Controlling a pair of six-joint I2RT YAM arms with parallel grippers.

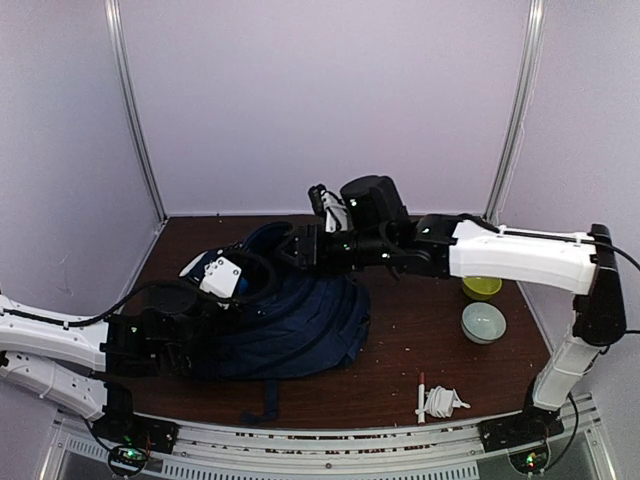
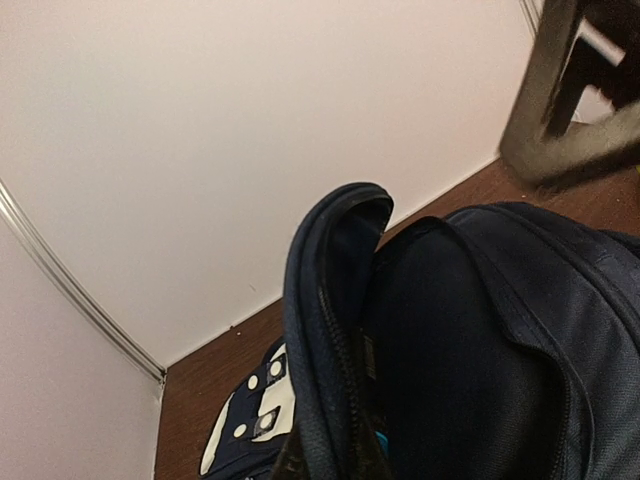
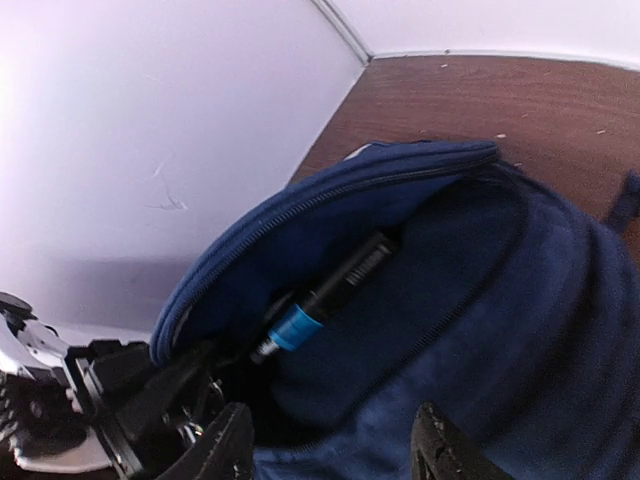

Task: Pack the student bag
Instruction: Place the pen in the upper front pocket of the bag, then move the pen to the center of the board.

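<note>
**Backpack and both grippers, three views.** The backpack is laid on the table. Its open main compartment is placed directly beneath and ahead of the right gripper.

- **Right gripper:** The jaws are shown parted to a moderate width over the mouth of the backpack. Nothing is held between the fingers, and only blue fabric is seen in the gap.
- **Inside the compartment:** Just beyond the right jaws, a black marker with a blue band is seen lying against the inner lining, apart from both fingers.
- **Left gripper:** The left gripper is placed at the near-left edge of the opening. Its jaws are closed, and the zipper rim is held upright and runs down into them, so the rim is gripped there. The fingers themselves are cut off at the lower edge of the left wrist view. In the right wrist view, this gripper is visible to the left of the right jaws, at the lower end of the rim.
- **Buckle patch:** A white buckle patch is seen to the left of the held rim.
- **Other items on the table:** A yellow bowl, a pale bowl, a white pen and a bundled white cord are set well to the right, apart from both sets of jaws.
</note>
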